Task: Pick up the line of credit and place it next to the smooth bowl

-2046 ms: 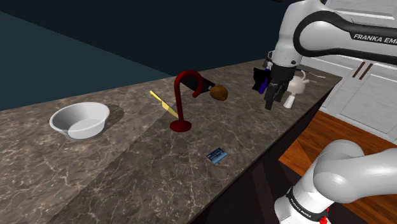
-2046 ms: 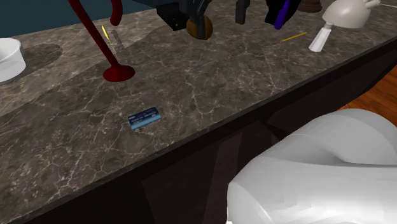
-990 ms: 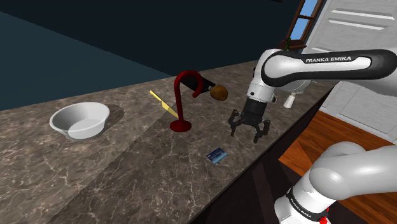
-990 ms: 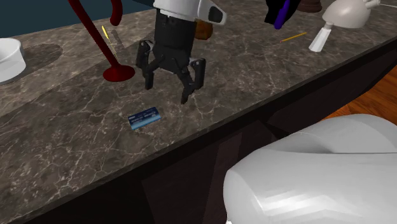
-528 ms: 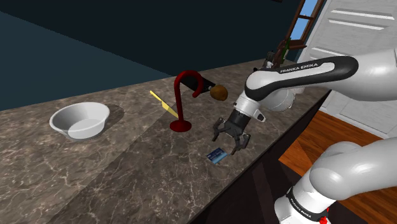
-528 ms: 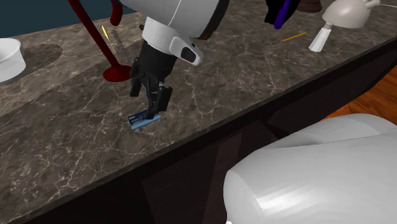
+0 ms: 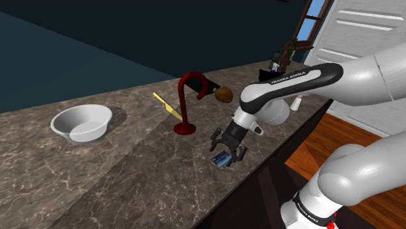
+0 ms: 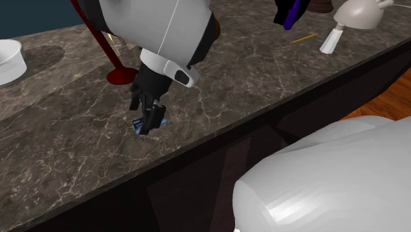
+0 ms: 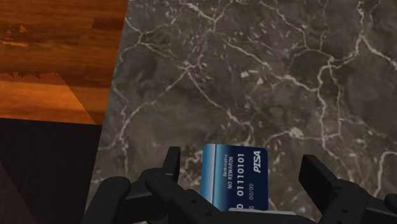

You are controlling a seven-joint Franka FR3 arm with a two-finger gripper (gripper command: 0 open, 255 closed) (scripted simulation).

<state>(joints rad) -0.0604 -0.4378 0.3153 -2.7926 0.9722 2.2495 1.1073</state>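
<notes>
A small blue credit card (image 7: pixel 222 160) lies flat on the dark marble counter (image 7: pixel 130 175), close to its front edge. My black gripper (image 7: pixel 226 148) is lowered right over it, open. In the wrist view the card (image 9: pixel 234 178) sits between the two fingers (image 9: pixel 173 167), which stand apart and do not clasp it. From the second exterior view the gripper (image 8: pixel 146 113) covers most of the card (image 8: pixel 139 128). The white smooth bowl (image 7: pixel 81 122) rests far along the counter toward the shoulder view's left; its edge (image 8: pixel 10 60) shows too.
A dark red hooked stand (image 7: pixel 187 107) rises just behind the card, with a yellow stick (image 7: pixel 167 106) and a brown round thing (image 7: pixel 224 95) near it. White ware (image 8: pixel 356 16) and a purple-black object (image 8: pixel 290 13) sit further along. The counter edge (image 9: pixel 111 121) drops to wooden floor.
The arm has swung down from the counter's far end toward the card. The gripper has dropped until its fingers straddle the card, staying open throughout.
</notes>
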